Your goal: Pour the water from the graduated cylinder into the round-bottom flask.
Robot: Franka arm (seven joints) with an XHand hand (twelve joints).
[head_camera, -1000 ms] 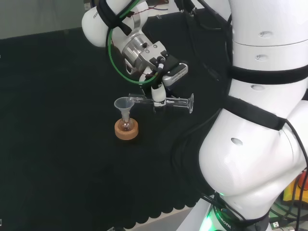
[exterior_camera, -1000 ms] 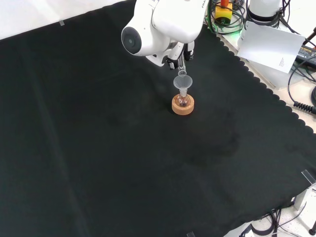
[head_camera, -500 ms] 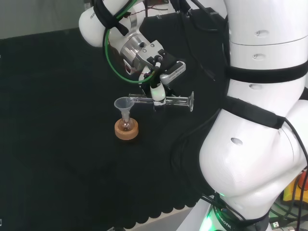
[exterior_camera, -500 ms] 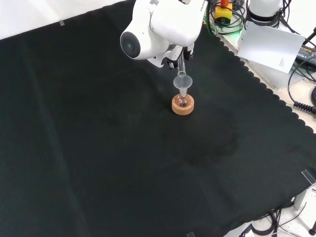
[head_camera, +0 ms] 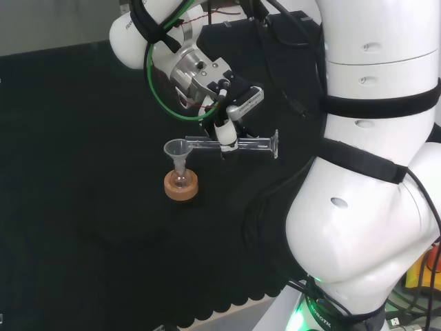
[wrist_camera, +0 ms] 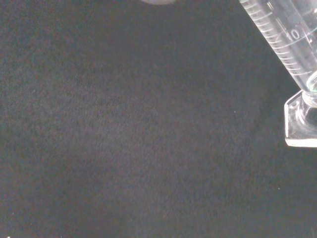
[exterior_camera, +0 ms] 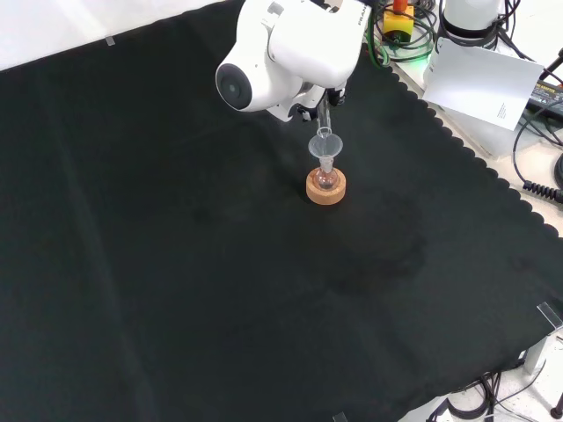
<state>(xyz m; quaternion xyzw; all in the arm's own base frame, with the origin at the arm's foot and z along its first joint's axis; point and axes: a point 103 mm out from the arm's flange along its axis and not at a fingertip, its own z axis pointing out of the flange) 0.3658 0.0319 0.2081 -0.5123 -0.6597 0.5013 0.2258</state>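
In the head view the hand (head_camera: pixel 224 131) is shut on a clear graduated cylinder (head_camera: pixel 248 144) that lies about level above the cloth, its mouth at the left over a clear funnel (head_camera: pixel 177 149). The funnel sits in a small round-bottom flask (head_camera: pixel 180 181) on a cork ring (head_camera: pixel 181 186). In the front view the cylinder (exterior_camera: pixel 324 112) comes down from the arm to the funnel (exterior_camera: pixel 325 145) above the cork ring (exterior_camera: pixel 325 186). The wrist view shows the cylinder's marked tube (wrist_camera: pixel 285 37) and its foot (wrist_camera: pixel 301 124) over black cloth.
The arm's big white links (head_camera: pixel 372 138) stand at the right of the head view. In the front view the cloth's scalloped edge (exterior_camera: pixel 457 145) runs along the right, with a white sheet (exterior_camera: pixel 484 79) and cables beyond it.
The cylinder's foot end has risen a little, bringing the tube from a slight slant to about level. The wrist has shifted slightly up and left in the head view.
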